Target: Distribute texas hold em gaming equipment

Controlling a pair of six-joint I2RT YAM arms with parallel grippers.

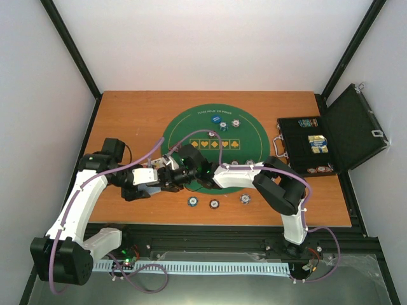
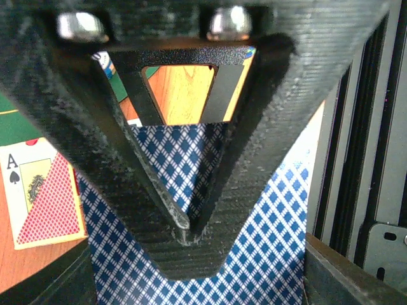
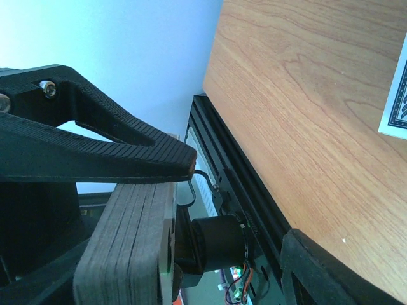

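My left gripper (image 1: pixel 147 187) and right gripper (image 1: pixel 179 162) meet tip to tip over the near left edge of the green poker mat (image 1: pixel 191 124). In the left wrist view the left gripper (image 2: pixel 184 236) holds a blue-diamond-backed card (image 2: pixel 286 229) that fills the space behind the fingers. In the right wrist view one finger (image 3: pixel 127 149) lies on a thick grey layered stack of cards (image 3: pixel 124 248) seen edge-on; the other finger is hidden. Three chips (image 1: pixel 215 204) lie on the wood in front of the mat. Three more chips (image 1: pixel 223 124) lie at the mat's far side.
The black case (image 1: pixel 331 136) stands open at the right with card boxes and chips inside. A printed ace of spades with a red-diamond back (image 2: pixel 38 190) lies beyond my left gripper. Cards lie on the wood. The black rail (image 3: pixel 241 190) marks the table edge.
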